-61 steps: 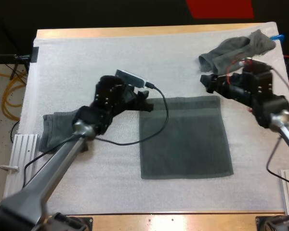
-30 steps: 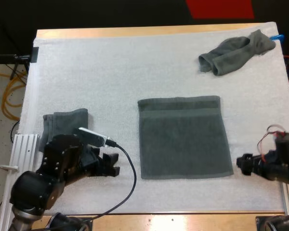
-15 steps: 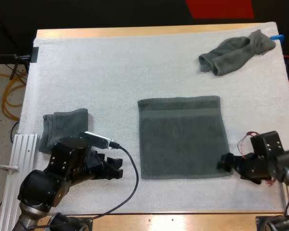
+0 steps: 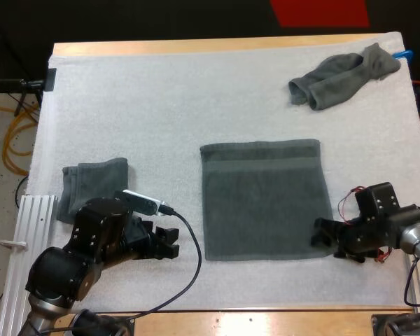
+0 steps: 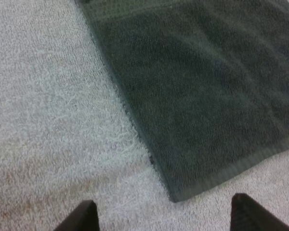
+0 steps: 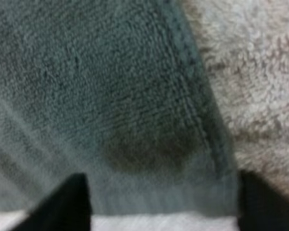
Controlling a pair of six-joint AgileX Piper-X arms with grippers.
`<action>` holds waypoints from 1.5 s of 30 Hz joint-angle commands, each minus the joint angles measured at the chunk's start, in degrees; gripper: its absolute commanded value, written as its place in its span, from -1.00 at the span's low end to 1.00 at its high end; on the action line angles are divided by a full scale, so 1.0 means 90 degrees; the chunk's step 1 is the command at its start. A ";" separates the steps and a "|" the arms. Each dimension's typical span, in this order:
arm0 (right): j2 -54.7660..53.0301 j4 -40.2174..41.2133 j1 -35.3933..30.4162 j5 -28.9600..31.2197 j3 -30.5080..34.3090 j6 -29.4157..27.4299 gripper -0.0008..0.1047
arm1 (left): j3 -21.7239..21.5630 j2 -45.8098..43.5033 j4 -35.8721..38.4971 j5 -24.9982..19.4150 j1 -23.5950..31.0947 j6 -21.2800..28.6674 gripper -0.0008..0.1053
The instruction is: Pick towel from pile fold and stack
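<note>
Broadly, layout: three dark grey-green towels on the white mat [image 4: 161, 105], which covered the wooden table [image 4: 196, 46].
Flat towel: the flat towel [image 4: 266, 199] lay spread open, a little right of the mat's middle and toward the near side, hem band along its far edge.
Crumpled towel: the crumpled towel [image 4: 343, 73] sat bunched at the far right corner of the mat, well apart from the flat one.
Folded towel: the folded towel [image 4: 94, 183] rested at the mat's left edge, just beyond the left arm.
Left gripper: the left gripper [image 4: 169, 243] was high over bare mat, near the flat towel's near left corner but not touching it. In the left wrist view its fingers [image 5: 82, 217] stood wide apart with nothing between them, that corner just ahead.
Right gripper: the right gripper [image 4: 320, 235] was at the flat towel's near right corner. In the right wrist view its fingers [image 6: 63, 202] were spread either side of the hemmed edge, gripping nothing; contact with the cloth could not be told.
</note>
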 commanded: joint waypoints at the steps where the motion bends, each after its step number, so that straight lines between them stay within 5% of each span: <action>1: 0.0092 -0.0093 0.0004 0.0128 0.0061 -0.0072 -0.25 | -0.0011 -0.0048 -0.0063 0.0042 -0.0039 -0.0067 0.07; 5: 0.0092 -0.0079 0.0004 0.0523 0.0061 -0.0253 -0.79 | 0.0069 -0.0048 -0.0252 0.0179 -0.0039 -0.0067 0.07; 7: 0.0092 -0.0060 0.0004 0.0622 0.0061 -0.0398 -0.98 | 0.0227 -0.0031 -0.0505 0.0700 -0.0039 -0.0067 0.07; 10: 0.0092 -0.0009 0.0004 0.0652 0.0061 -0.0507 -0.99 | 0.0545 0.0068 -0.0903 0.1270 -0.0039 -0.0273 0.07; 18: 0.0092 0.0016 0.0004 0.0651 0.0061 -0.0640 -0.99 | 0.1110 0.0736 -0.1475 0.1391 -0.0039 -0.0403 0.07; 34: 0.0092 0.0016 0.0004 0.0640 0.0061 -0.0652 -0.99 | 0.1151 0.3631 -0.2521 0.2325 -0.0404 -0.0569 0.07; 45: 0.0092 0.0016 0.0004 0.0546 0.0061 -0.0652 -0.99 | 0.1151 0.4815 -0.3565 0.2084 -0.1075 -0.1255 0.07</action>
